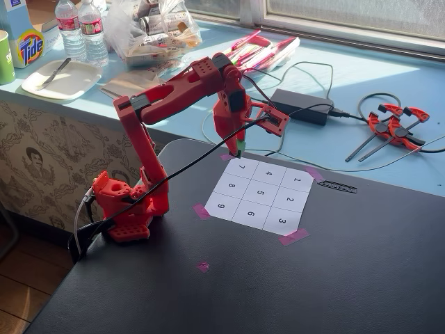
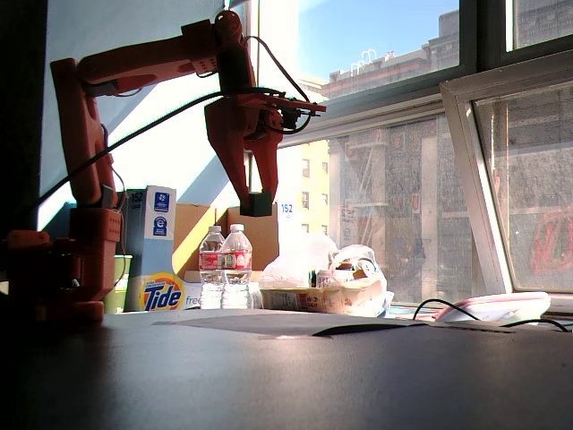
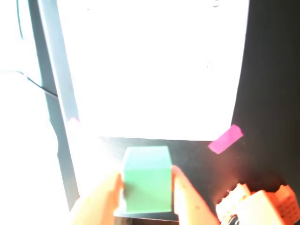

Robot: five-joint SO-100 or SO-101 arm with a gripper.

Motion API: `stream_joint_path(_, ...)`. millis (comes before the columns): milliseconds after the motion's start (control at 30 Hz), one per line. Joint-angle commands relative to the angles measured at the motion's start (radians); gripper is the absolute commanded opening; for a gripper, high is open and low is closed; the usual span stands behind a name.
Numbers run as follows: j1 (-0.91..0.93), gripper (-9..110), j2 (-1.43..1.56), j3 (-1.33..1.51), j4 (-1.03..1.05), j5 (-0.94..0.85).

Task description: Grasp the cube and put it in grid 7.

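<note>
My red gripper (image 1: 239, 149) is shut on the small green cube (image 3: 146, 179) and holds it in the air above the far corner of the white numbered sheet, by the square marked 7 (image 1: 241, 168). In the wrist view the cube sits between my two orange fingers (image 3: 101, 199), with the overexposed white sheet (image 3: 154, 70) ahead. In a fixed view from table level the cube (image 2: 256, 204) hangs dark between the jaws (image 2: 254, 199), well above the dark table. The ring mark on the cube does not show.
Purple tape pieces (image 1: 201, 211) hold the sheet's corners; one shows in the wrist view (image 3: 226, 139). Behind the dark table are a black power brick (image 1: 302, 106), cables, orange clamps (image 1: 396, 126), water bottles (image 1: 81, 29), a plate and a Tide box (image 2: 161, 237).
</note>
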Motion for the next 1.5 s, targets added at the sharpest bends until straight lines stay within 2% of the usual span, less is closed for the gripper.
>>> stream_joint_path(0, -0.091, 0, -0.118, -0.12, -0.017, 0.012)
stream_joint_path(333, -0.158, 0, -0.365, -0.123, -0.17, 0.011)
stream_joint_path(633, -0.173, 0, -0.403, -0.061, -0.278, -0.035)
stream_joint_path(967, -0.195, 1, -0.388, 0.123, -0.561, -0.054)
stream_joint_path(1033, -0.202, 4, -0.38, 0.156, -0.592, -0.057)
stream_joint_path(1133, -0.196, 7, -0.365, 0.16, -0.592, -0.055)
stream_joint_path(1267, -0.187, 18, -0.331, 0.163, -0.561, -0.049)
stream_joint_path(1467, -0.16, 22, -0.183, 0.098, -0.417, -0.044)
